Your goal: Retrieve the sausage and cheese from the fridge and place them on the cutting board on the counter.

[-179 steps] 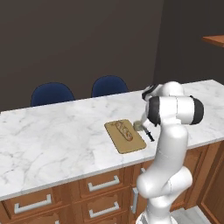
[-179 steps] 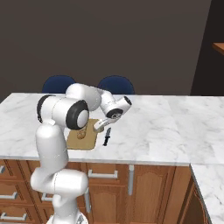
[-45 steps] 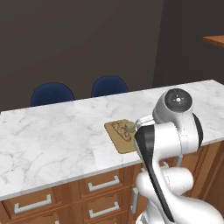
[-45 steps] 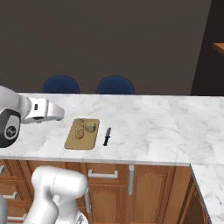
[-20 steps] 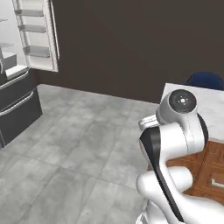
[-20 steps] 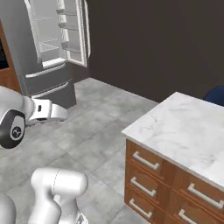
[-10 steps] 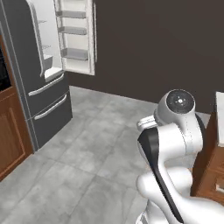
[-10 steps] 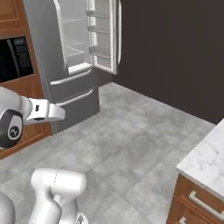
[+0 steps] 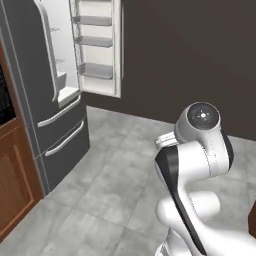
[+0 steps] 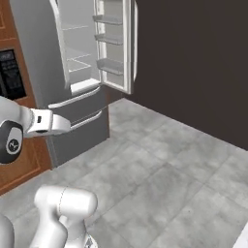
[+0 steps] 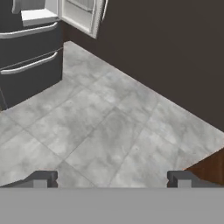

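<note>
- Pincer (image 11: 112, 178) carries nothing; its fingertips (image 11: 41, 178) stand wide apart over bare grey floor (image 11: 109, 131), well short of the fridge (image 10: 72, 63).
- Fridge right door (image 9: 97, 47) hangs open, showing white shelves; sausage and cheese cannot be made out on them from here.
- Judging by the task, a sausage is stiff, light and prone to roll: best pinched across its middle.
- Cheese would be a firm, slightly slick block: best taken on flat opposite faces.

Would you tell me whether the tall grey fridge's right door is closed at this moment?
No, the tall grey fridge has its right door swung open, showing white shelves inside in the right base view.
</note>
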Controlling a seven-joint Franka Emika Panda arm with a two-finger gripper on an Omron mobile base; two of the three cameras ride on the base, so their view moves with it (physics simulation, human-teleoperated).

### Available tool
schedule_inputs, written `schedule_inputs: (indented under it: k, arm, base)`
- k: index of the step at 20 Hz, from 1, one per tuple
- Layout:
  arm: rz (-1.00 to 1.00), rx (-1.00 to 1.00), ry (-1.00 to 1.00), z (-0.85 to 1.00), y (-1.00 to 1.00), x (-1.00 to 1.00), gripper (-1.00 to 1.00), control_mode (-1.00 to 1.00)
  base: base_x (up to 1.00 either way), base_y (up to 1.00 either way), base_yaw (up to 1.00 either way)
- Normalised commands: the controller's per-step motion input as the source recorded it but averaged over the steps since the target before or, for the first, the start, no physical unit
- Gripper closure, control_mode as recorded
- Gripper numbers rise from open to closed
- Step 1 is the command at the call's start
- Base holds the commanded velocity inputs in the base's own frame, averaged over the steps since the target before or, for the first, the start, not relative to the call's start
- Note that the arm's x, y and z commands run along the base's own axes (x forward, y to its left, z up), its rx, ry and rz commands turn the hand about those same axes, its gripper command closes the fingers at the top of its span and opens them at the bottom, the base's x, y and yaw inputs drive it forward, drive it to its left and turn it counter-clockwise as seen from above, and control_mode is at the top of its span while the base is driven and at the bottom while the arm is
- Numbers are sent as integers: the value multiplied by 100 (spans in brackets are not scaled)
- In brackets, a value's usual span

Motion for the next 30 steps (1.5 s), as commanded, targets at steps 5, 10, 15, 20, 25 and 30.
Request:
schedule_inputs:
  k: [5, 10, 15, 20, 25, 30]
  arm:
    - [0, 0, 0, 0, 0, 0, -100, 100]
    - [0, 0, 0, 0, 0, 0, -100, 100]
    - [0, 0, 0, 0, 0, 0, -100, 100]
    - [0, 0, 0, 0, 0, 0, -100, 100]
    - [0, 0, 0, 0, 0, 0, -100, 100]
    - [0, 0, 0, 0, 0, 0, -100, 100]
  base:
    - [100, 0, 0]
    - [100, 0, 8]
    - [89, 1, 65]
    - [99, 0, 74]
    - [52, -46, 51]
    - [6, -41, 22]
